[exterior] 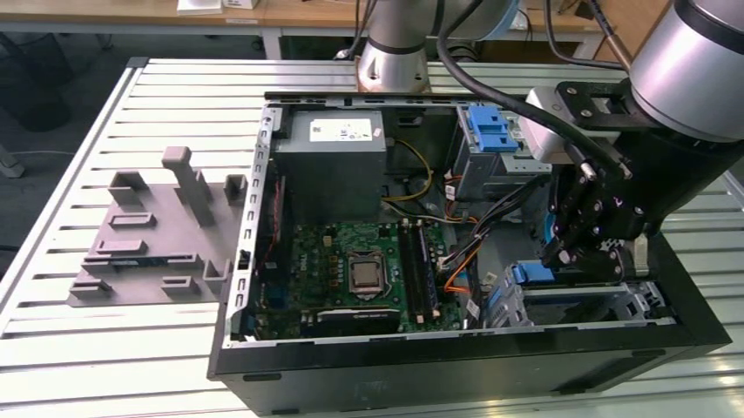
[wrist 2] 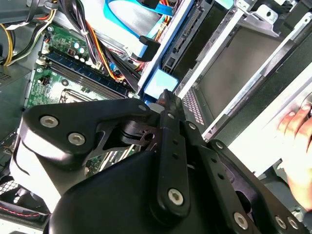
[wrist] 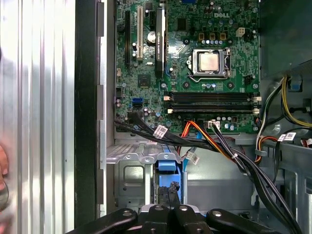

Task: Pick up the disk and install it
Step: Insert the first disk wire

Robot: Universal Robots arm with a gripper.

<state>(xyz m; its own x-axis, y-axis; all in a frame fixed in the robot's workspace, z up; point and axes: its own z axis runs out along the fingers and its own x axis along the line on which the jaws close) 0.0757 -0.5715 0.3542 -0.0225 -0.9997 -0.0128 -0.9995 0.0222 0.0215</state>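
The disk [exterior: 537, 275] stands on edge in the metal drive cage [exterior: 637, 300] at the front corner of the open computer case, on the exterior view's right. Only its blue plastic rail end shows clearly. In both wrist views that blue end [wrist 2: 160, 82] [wrist: 167, 165] sits right at my fingertips. My gripper [exterior: 570, 257] reaches down into the cage from above. Its fingers are shut together, tips against the blue end [wrist 2: 166, 97] [wrist: 170, 187]. The disk's silver body is mostly hidden by the cage and my linkage.
The motherboard [wrist: 195, 73] lies beside the cage, and bundled cables [wrist: 214, 141] cross just past the disk. A grey power supply [exterior: 337, 144] and a second blue latch [exterior: 494, 131] sit at the case's far end. A grey fixture [exterior: 157, 231] stands on the slatted table. A person's hand [wrist 2: 298, 146] rests near the case.
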